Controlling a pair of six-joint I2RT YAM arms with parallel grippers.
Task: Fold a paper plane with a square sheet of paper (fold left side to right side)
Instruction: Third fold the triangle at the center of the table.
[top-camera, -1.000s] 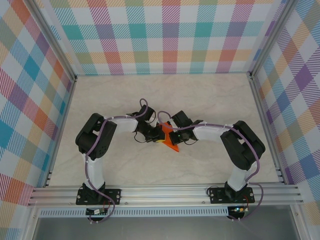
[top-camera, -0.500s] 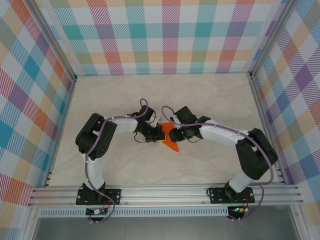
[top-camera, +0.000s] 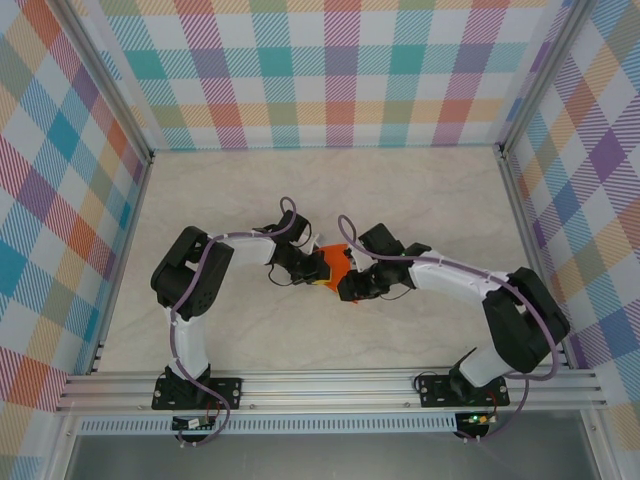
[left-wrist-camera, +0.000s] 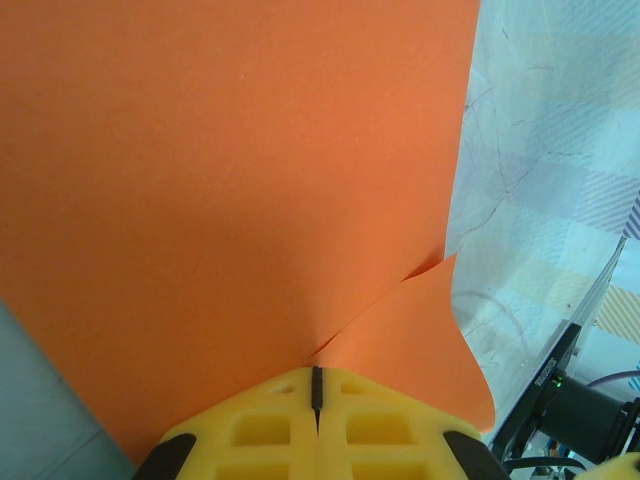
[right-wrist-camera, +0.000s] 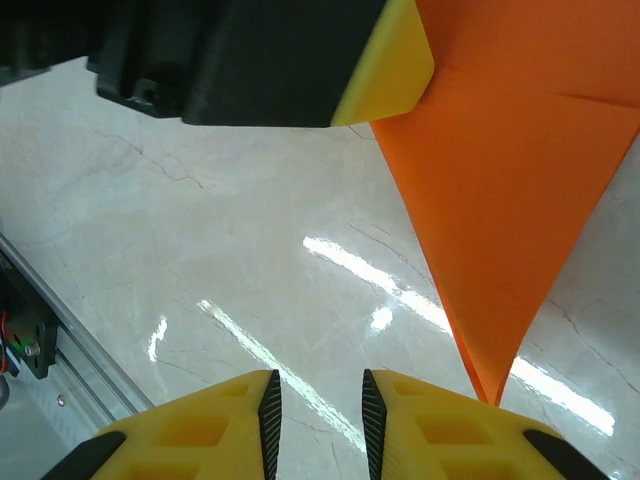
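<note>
**A:** Holding the paper (left-wrist-camera: 230, 180) is the left gripper (left-wrist-camera: 316, 385), clamped shut on a creased edge over the middle of the table (top-camera: 420, 200).

**B:** And the right gripper (right-wrist-camera: 316, 400)?

**A:** Its jaws are slightly apart with nothing between them, just beside the paper's pointed corner.

**B:** What's the risk?

**A:** If it closes off that tip, it grabs air. Pulling against the left pinch could tear the thin sheet or skew the left-to-right fold.

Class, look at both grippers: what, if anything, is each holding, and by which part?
The left gripper is shut on the orange paper, pinching its edge where a folded flap overlaps. The right gripper is open, holding nothing.
</note>
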